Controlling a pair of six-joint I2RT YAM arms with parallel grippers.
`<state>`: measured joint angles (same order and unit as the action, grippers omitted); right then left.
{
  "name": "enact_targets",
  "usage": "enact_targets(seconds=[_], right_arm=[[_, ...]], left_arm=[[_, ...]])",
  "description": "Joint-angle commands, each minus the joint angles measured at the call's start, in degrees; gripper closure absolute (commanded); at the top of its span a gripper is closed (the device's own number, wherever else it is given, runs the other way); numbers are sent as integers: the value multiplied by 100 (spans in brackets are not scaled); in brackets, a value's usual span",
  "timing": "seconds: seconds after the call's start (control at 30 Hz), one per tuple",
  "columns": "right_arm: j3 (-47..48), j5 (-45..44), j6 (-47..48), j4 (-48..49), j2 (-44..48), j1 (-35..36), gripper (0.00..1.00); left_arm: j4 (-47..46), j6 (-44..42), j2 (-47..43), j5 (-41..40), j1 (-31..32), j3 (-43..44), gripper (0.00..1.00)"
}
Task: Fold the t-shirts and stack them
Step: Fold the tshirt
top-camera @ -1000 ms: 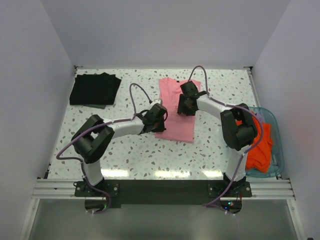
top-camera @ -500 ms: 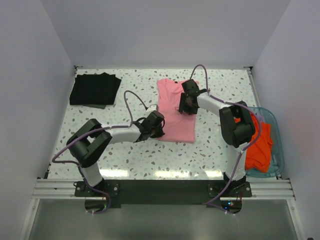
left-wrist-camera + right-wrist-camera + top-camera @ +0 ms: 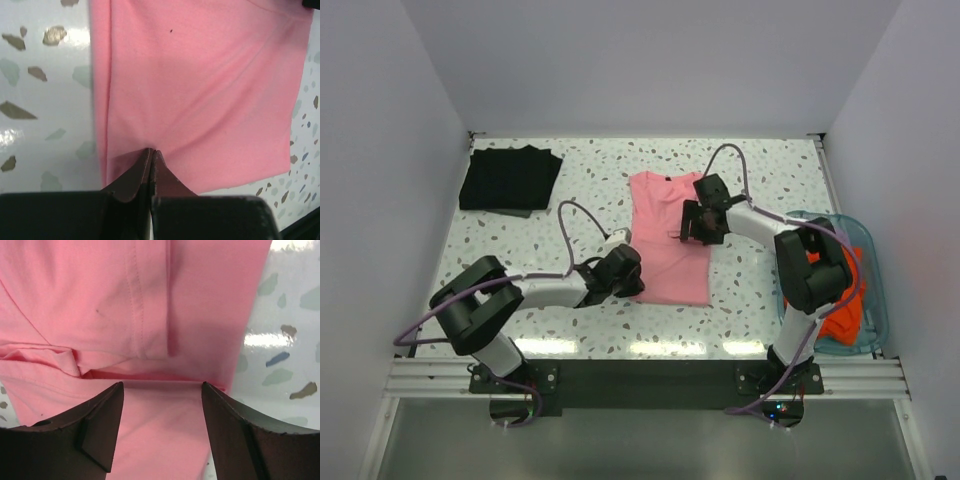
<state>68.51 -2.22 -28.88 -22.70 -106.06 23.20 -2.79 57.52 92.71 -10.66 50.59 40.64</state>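
Observation:
The pink t-shirt (image 3: 665, 240) lies flat in the middle of the table, folded lengthways into a narrow strip. My left gripper (image 3: 625, 272) is shut on its near-left edge; in the left wrist view the closed fingertips (image 3: 151, 152) pinch the pink cloth (image 3: 200, 90), and creases run out from them. My right gripper (image 3: 698, 222) is open low over the shirt's right side; in the right wrist view (image 3: 162, 390) its fingers straddle a folded sleeve edge of the pink cloth (image 3: 150, 315). A folded black t-shirt (image 3: 510, 178) lies at the far left. Orange-red t-shirts (image 3: 842, 290) lie heaped in the tub.
The teal see-through tub (image 3: 872, 290) stands at the table's right edge beside the right arm. White walls close in the table on the left, back and right. Speckled tabletop (image 3: 570, 210) shows between the black and pink shirts.
The pink shirt has slid toward the near edge and a little left. My left gripper pulled back toward the base with the cloth in it. My right gripper moved nearer too.

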Motion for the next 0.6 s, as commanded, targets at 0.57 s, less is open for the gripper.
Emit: enact_targets(seconds=[0.57], right_arm=[[-2217,-543,-1337,-1343,3390,1773,43]], left_arm=[[2220,-205,-2019,-332,127,-583,63]])
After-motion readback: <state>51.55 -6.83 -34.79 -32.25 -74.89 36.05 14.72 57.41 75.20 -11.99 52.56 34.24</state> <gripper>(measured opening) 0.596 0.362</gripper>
